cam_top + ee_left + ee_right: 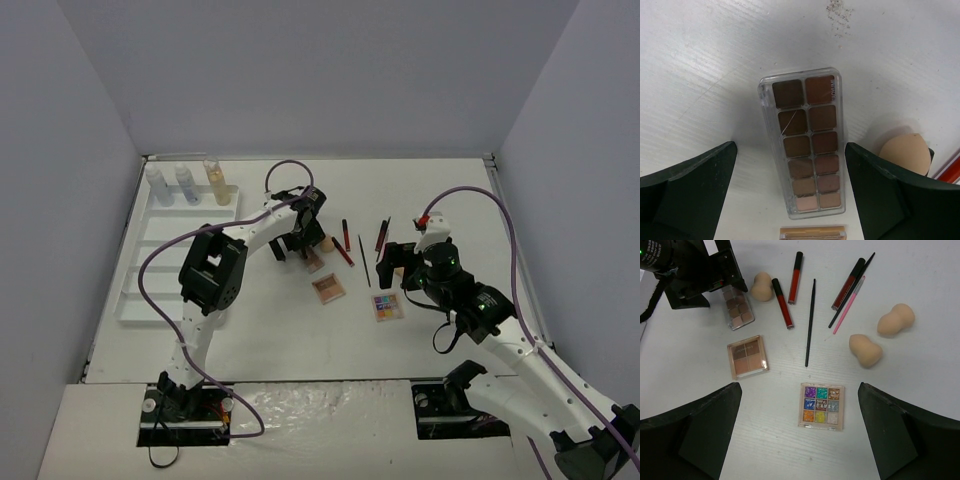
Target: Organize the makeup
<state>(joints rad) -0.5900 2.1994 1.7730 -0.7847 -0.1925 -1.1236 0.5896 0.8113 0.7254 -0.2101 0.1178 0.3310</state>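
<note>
Left gripper (pixel 790 150): black fingers nearest the lens, spread wide to either side of the long brown eyeshadow palette (pixel 807 145) and touching nothing. That palette lies flat on the table (pixel 700 60), with one peach sponge (pixel 905 152) just beside one finger.

Right gripper (pixel 799 390): fingers likewise apart and empty, poised above the nine-pan glitter palette (pixel 821 406).

Loose on the table, mid-field: square four-pan palette (pixel 747 356); three red tubes (pixel 795 277); two thin black brushes (pixel 810 322); pink pencil (pixel 849 305); two further sponges (pixel 896 319), lying near each other.

White slotted tray (pixel 150 270), left side: two clear bottles (pixel 158 185) and amber bottle (pixel 216 181) stand upright at its far end. They are apparently inside the end compartment, though the top view is too small to be sure. Nothing else of the set is seen in its slots.

Status: early. Bottles appear stowed; palettes, sponges, tubes, brushes and pencil are all outstanding. Likely step in hand: closing on the long palette for transfer to the tray.
</note>
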